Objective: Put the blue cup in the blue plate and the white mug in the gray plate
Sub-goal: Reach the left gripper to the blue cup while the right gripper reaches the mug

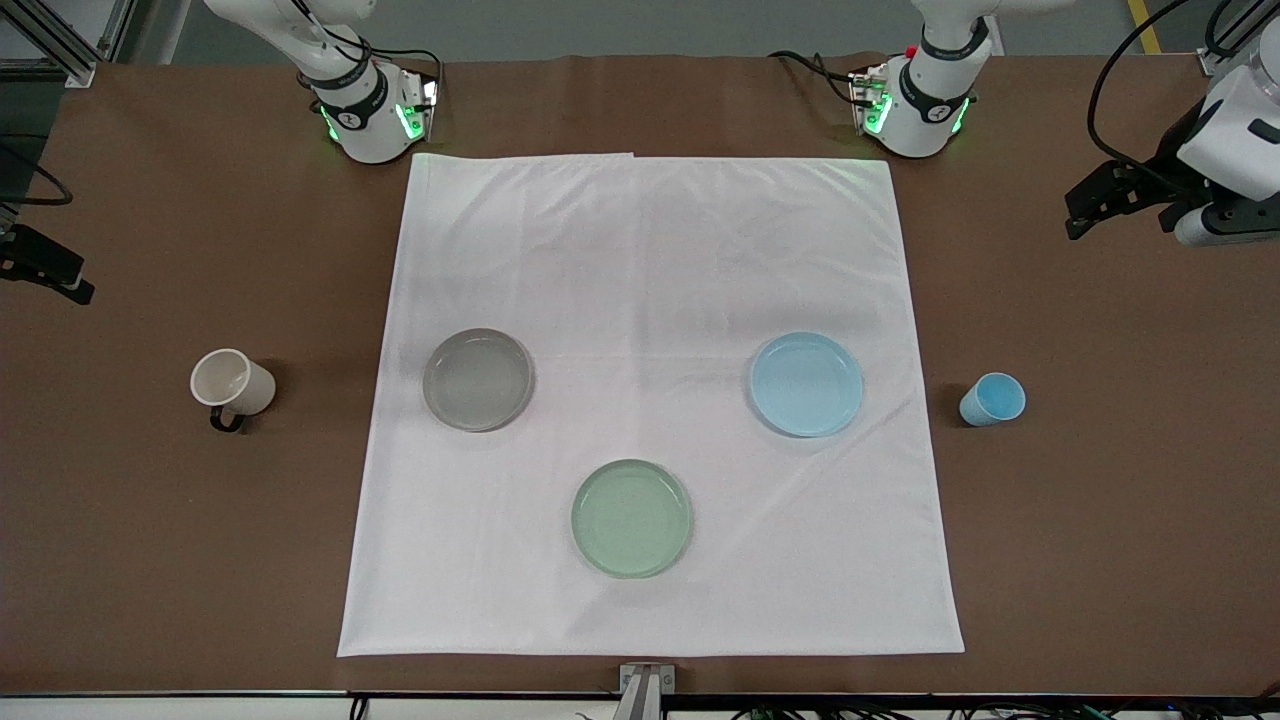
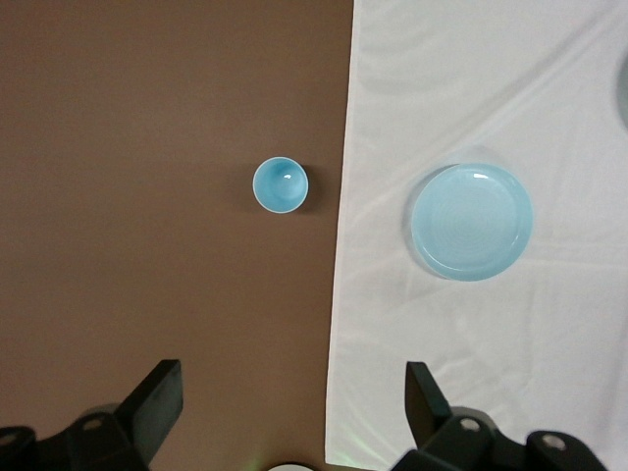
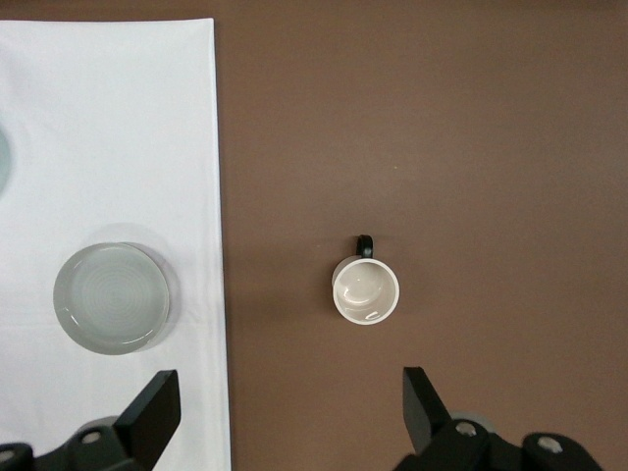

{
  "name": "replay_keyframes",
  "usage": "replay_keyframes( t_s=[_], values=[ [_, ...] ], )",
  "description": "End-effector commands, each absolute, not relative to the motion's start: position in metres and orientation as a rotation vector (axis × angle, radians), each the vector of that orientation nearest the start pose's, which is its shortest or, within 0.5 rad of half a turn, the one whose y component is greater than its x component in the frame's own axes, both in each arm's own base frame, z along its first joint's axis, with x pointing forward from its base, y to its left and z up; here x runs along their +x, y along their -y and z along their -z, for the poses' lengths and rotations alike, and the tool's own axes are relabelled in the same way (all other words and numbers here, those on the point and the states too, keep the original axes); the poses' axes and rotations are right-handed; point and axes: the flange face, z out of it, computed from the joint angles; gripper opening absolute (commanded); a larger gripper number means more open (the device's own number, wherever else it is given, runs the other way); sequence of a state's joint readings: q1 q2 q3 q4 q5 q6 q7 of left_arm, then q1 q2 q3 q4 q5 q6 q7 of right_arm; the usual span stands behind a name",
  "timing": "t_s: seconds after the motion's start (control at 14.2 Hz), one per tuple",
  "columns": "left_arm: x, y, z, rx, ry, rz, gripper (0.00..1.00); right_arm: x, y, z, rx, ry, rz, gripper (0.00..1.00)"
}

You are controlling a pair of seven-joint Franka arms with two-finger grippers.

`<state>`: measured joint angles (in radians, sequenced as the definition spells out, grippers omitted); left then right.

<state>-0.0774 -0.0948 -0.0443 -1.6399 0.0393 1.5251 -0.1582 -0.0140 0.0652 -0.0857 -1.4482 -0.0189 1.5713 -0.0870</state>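
Note:
The blue cup (image 1: 993, 399) stands upright on the bare brown table at the left arm's end, just off the white cloth; it also shows in the left wrist view (image 2: 281, 184). The blue plate (image 1: 806, 384) (image 2: 471, 222) lies empty on the cloth beside it. The white mug (image 1: 232, 384) (image 3: 365, 289) stands upright at the right arm's end, its black handle toward the front camera. The gray plate (image 1: 478, 379) (image 3: 112, 297) lies empty on the cloth. My left gripper (image 1: 1085, 205) (image 2: 292, 407) is open and empty, high over the table. My right gripper (image 1: 60, 275) (image 3: 289, 410) is likewise open, high and empty.
A pale green plate (image 1: 631, 517) lies empty on the white cloth (image 1: 650, 250), nearer the front camera than the other two plates. The cloth covers the middle of the brown table. The arm bases (image 1: 365, 110) (image 1: 920, 105) stand at the cloth's edge farthest from the front camera.

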Motion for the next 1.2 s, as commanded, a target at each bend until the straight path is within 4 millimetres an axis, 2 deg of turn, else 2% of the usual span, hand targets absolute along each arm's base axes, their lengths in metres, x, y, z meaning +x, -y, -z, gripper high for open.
replay_keyframes(
  t_s=[0.0,0.21,0.35,0.49,0.63,0.7,0.85,0.92,0.99,1.13],
  values=[
    [0.520,0.058,-0.644,-3.114,0.047,-0.009,1.00,0.575,0.057,-0.649,-3.162,-0.034,0.083,1.00],
    [0.522,0.049,-0.644,-3.108,0.057,-0.009,1.00,0.575,0.056,-0.649,-3.162,-0.032,0.085,1.00],
    [0.532,0.041,-0.629,-3.107,0.056,-0.052,1.00,0.575,0.058,-0.649,-3.164,-0.034,0.085,1.00],
    [0.548,0.023,-0.595,-3.108,0.042,-0.121,1.00,0.574,0.060,-0.649,-3.169,-0.037,0.084,1.00],
    [0.563,0.006,-0.553,-3.105,0.087,-0.129,1.00,0.576,0.058,-0.645,-3.178,-0.033,0.074,1.00],
    [0.568,0.000,-0.532,-3.101,0.098,-0.129,1.00,0.580,0.056,-0.638,-3.178,-0.032,0.054,1.00],
    [0.579,-0.004,-0.484,-3.100,0.105,-0.127,1.00,0.583,0.065,-0.630,-3.177,-0.044,0.027,1.00],
    [0.580,-0.017,-0.460,-3.099,0.135,-0.125,1.00,0.582,0.069,-0.624,-3.176,-0.049,0.007,1.00],
    [0.582,-0.025,-0.432,-3.100,0.150,-0.125,1.00,0.589,0.075,-0.609,-3.176,-0.062,-0.029,1.00],
    [0.584,-0.026,-0.392,-3.103,0.145,-0.116,1.00,0.608,0.090,-0.557,-3.177,-0.091,-0.161,1.00]
  ],
)
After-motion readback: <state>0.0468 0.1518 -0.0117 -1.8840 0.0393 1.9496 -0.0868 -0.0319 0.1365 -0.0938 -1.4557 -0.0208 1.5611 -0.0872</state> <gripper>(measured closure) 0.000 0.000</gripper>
